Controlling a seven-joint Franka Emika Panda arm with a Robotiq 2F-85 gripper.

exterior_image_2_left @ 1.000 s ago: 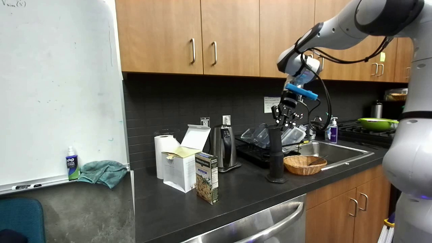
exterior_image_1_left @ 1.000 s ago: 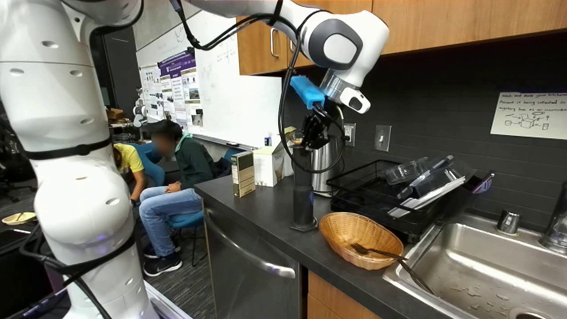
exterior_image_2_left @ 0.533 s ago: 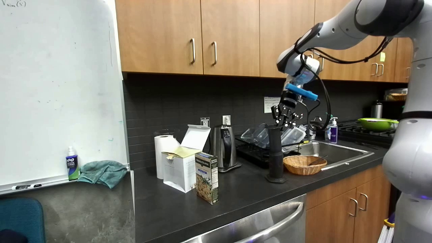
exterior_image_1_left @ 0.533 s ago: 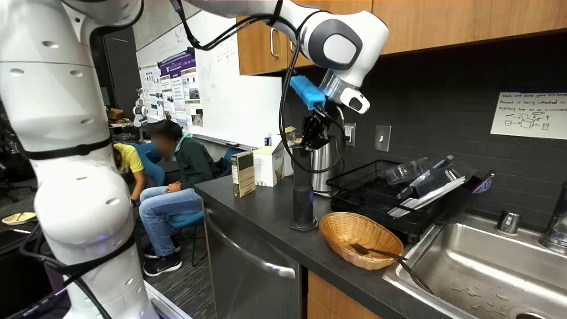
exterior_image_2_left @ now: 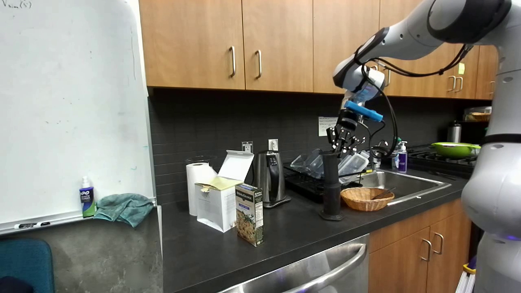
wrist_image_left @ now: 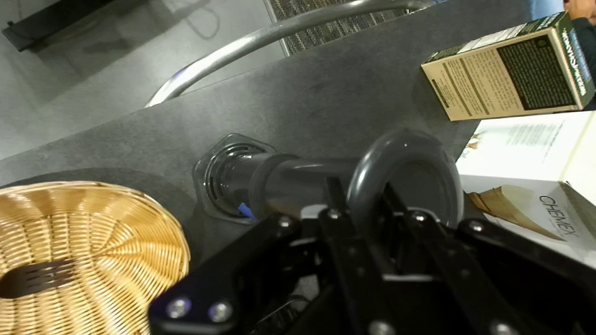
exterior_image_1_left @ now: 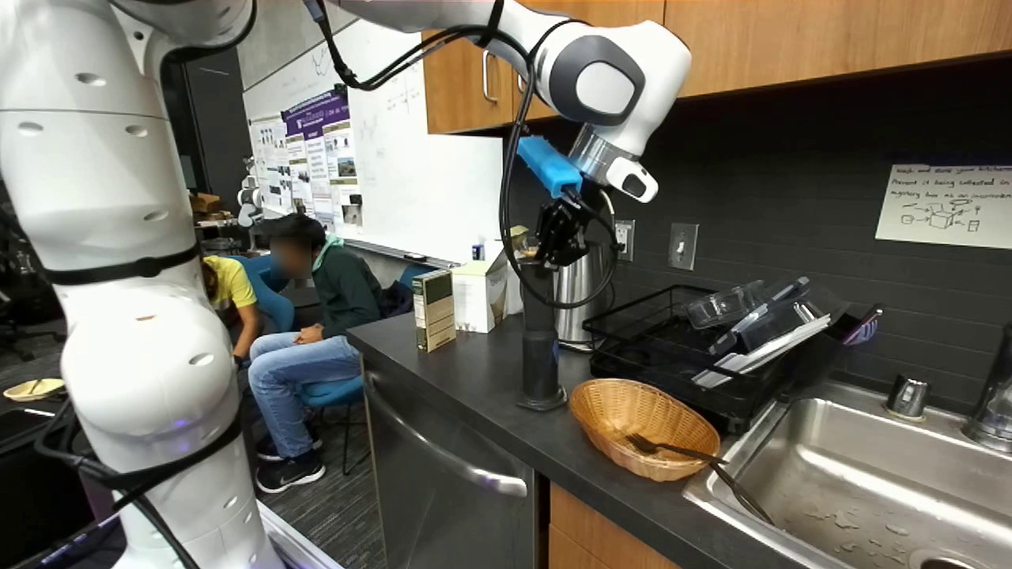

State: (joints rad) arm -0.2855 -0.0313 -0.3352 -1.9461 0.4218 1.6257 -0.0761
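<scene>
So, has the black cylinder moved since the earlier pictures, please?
Yes, slightly: the black cylinder has shifted leftward in both exterior views, judged against the kettle.

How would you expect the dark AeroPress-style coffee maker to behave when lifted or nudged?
The AeroPress-style coffee maker looks like smooth plastic, so it is probably stiff and somewhat slippery. Tall and narrow over its hexagonal base, it could tip if pushed high up. With the fingers straddling one side of its rim, it might swing when lifted.

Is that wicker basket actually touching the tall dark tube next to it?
Apart: the wrist view shows a strip of shadowed countertop separating the basket from the tube.
</scene>
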